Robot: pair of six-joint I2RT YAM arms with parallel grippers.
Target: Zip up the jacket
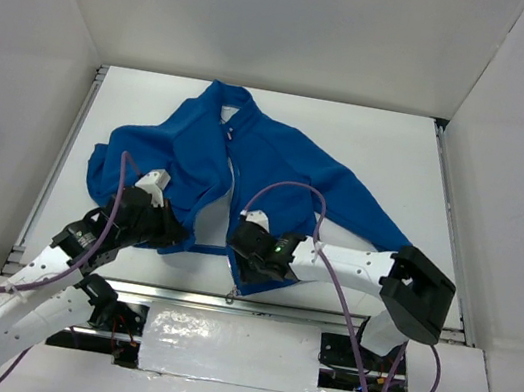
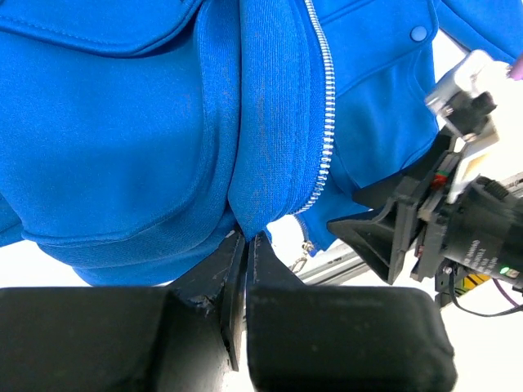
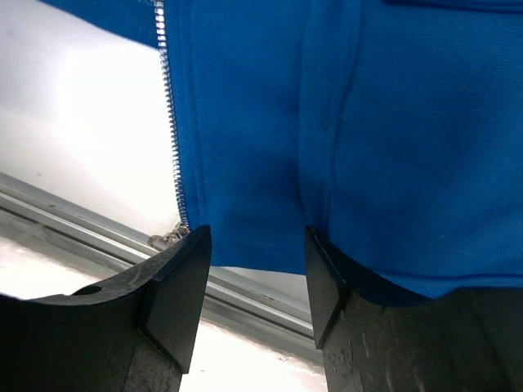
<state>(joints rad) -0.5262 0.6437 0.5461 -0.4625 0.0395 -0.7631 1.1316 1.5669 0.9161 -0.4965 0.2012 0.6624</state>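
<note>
- The jacket (image 1: 276, 173) lies flat on the white bench (image 1: 382, 146), with its collar at the far side and its bottom hem near the arms.
- The front of the jacket is open in the lower part; the two edges stand apart and the white bench shows between them.
- The left gripper (image 2: 247, 238) is closed narrow and pinches a fold of the hem on the left front panel, just beside the zipper (image 2: 325, 122).
- In the left wrist view the white zipper teeth run down along this panel, and a small metal pull (image 2: 304, 250) hangs at the lower end of the other panel's zipper edge.
- The right gripper (image 3: 257, 237) is at the hem of the other front panel; its jaws stand about half wide, and the blue cloth fills the gap between them.
- The other row of zipper teeth runs down just beside the left finger (image 3: 176, 282) of this gripper.
- In the top view the two grippers are near each other at the bottom edge of the jacket, one on each side of the opening.
</note>
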